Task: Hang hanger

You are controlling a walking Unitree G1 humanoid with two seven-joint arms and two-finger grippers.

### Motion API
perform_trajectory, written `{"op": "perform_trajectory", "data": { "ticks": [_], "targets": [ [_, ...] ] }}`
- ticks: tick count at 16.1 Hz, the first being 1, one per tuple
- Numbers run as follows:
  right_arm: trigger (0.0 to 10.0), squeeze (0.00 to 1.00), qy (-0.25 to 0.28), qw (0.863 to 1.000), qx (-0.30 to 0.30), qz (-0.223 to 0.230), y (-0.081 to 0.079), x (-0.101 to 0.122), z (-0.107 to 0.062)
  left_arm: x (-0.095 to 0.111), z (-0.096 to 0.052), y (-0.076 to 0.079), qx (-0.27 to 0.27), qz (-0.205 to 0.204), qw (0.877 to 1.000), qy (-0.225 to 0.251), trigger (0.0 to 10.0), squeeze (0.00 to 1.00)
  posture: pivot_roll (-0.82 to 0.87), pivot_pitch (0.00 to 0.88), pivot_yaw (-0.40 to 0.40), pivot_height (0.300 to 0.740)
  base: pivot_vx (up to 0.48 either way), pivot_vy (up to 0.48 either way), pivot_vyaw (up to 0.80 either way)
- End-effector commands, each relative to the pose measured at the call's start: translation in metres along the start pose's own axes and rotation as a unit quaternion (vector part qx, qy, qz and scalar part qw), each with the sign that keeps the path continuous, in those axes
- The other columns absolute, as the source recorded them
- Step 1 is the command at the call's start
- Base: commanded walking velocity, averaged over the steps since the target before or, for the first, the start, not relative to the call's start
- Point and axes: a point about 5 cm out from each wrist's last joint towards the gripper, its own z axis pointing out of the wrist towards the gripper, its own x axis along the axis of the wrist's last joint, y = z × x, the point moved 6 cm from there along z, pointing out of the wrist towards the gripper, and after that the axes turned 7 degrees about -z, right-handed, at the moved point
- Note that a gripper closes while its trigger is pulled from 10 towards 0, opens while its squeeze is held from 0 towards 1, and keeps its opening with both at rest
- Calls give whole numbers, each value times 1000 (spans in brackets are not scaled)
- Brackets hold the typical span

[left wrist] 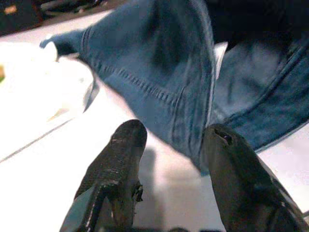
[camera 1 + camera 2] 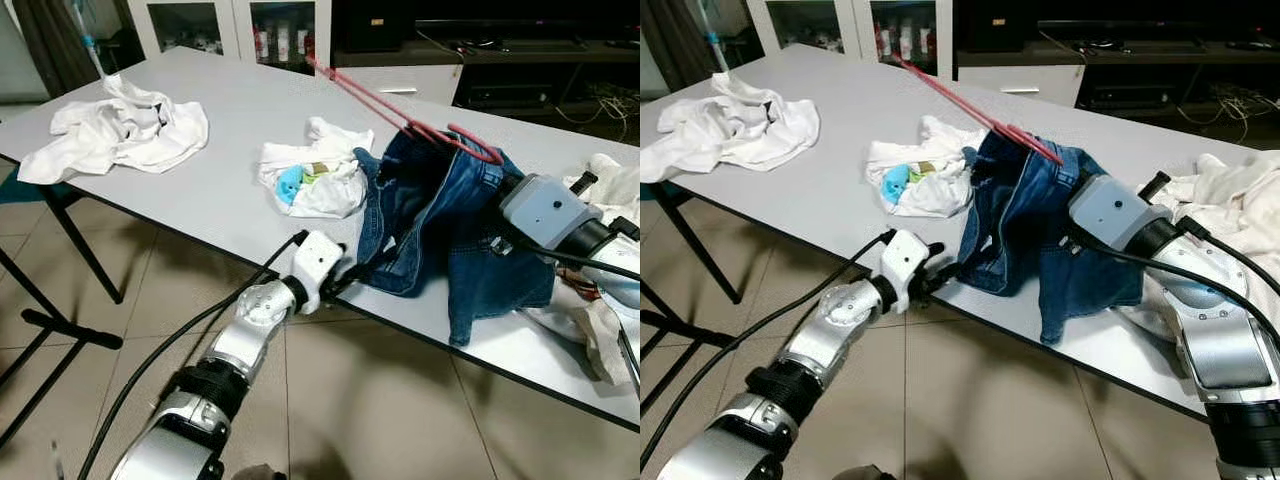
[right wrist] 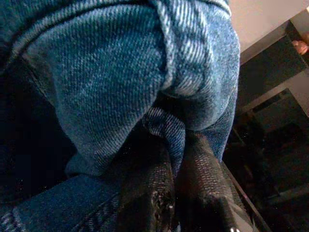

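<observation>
Jeans (image 2: 440, 220): one, pinched by right claw (image 3: 176, 191) | hanger (image 2: 400, 115): one | left claw (image 1: 169, 174): open

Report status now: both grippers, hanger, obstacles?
Right gripper shut on jeans. Left gripper open at jeans hem. Red hanger inside jeans. White clothes beside.

Two silver arms are seen, each jointed with black rings and trailed by a black cable. The left gripper (image 1: 171, 159) is made of two long black fingers (image 1: 118, 164) (textured, slightly scuffed). A pale grey wrist housing with small dark screws is carried behind the right gripper (image 3: 176, 193).
</observation>
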Motion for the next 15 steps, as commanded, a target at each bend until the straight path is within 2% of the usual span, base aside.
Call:
{"op": "perform_trajectory", "data": {
  "ticks": [1,2,3,7,11,15],
  "targets": [
    [0,0,17,1000,-10,-2,8,10,-2,0,2,-3,6,3,1000,-6,10000,0,-22,0,30,723,0,0,0],
    [0,0,18,1000,-9,-2,7,11,-2,1,2,0,-2,2,1000,-3,4588,0,-22,0,29,723,0,0,0],
    [0,0,17,1000,-9,-2,7,10,-2,3,2,2,-8,1,1000,1,0,0,-22,0,28,723,0,0,0],
    [0,0,14,1000,-18,-4,13,8,-1,7,4,3,-13,2,1000,7,0,0,-23,0,25,723,0,0,0],
    [0,0,14,1000,-21,4,12,6,-3,10,4,-1,-5,1,1000,15,0,0,-17,0,26,723,0,0,0],
    [0,0,11,999,-35,28,14,0,-8,28,1,-21,32,-7,998,49,0,0,-18,0,28,723,0,0,0]
  ]
}}
